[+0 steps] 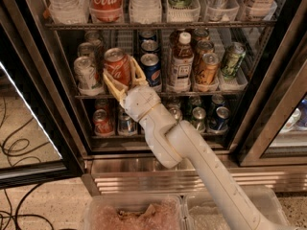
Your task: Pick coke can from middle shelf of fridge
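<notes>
Gripper [120, 69] at front edge of middle shelf, toward its left end, reaching in through the open door. Its yellowish fingers [138, 74] lie along both sides of the coke can [116, 65] and look clamped on it; contact on the far-left finger is partly hidden by the can, so grip is judged, not confirmed.

Fridge [268, 99]: door open, three racks in view above the ribbed steel base.

Arm [192, 152]: white, rising from lower right of view, wrist just below the shelf rail.

Middle shelf [206, 94]: rows of cans in clear lane trays. Tea bottle [181, 61] near the middle of the front edge.

Coke can: at the front edge, second lane from the left corner, leaning a little off upright. Its base sits close to the rail; whether it has cleared the rack cannot be told. Pale can [85, 74] just beside it toward the left corner. Pepsi can [151, 69] just beside the other finger.

Progress: approach done, can enclosed, grasp apparently made. Left to do: lift it free of the lane tray and rail, then draw it out past the shelf front.

Watch: neighbours on both sides stand close to the fingers; a sideways pull could tip either one.
</notes>
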`<state>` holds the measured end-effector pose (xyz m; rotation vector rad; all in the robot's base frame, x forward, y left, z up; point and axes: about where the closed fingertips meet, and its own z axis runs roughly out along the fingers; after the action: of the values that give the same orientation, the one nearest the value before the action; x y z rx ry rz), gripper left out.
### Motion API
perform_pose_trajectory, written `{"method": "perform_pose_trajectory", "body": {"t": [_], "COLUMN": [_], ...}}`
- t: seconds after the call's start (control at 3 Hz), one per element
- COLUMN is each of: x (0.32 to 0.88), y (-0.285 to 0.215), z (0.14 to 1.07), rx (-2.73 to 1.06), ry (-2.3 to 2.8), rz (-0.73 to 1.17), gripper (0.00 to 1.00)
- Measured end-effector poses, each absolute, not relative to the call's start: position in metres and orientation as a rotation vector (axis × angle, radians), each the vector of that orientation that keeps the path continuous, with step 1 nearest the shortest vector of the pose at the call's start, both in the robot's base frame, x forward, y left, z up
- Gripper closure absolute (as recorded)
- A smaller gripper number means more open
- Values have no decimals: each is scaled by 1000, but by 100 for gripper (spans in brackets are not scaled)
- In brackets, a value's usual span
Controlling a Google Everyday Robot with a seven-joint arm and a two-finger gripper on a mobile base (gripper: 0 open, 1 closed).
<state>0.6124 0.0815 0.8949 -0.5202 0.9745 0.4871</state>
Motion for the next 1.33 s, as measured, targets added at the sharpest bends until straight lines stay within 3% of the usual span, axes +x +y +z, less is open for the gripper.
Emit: {"method": "perform_pose_trajectory", "body": {"t": [0.33,1.0,1.33], "x": [612,523,472], "y": [86,92,83], "z": [898,874,858], "rx": [-531,-625,-598], "ry": [952,985,1024], "rz": [528,767,747], "gripper": [100,100,100]}}
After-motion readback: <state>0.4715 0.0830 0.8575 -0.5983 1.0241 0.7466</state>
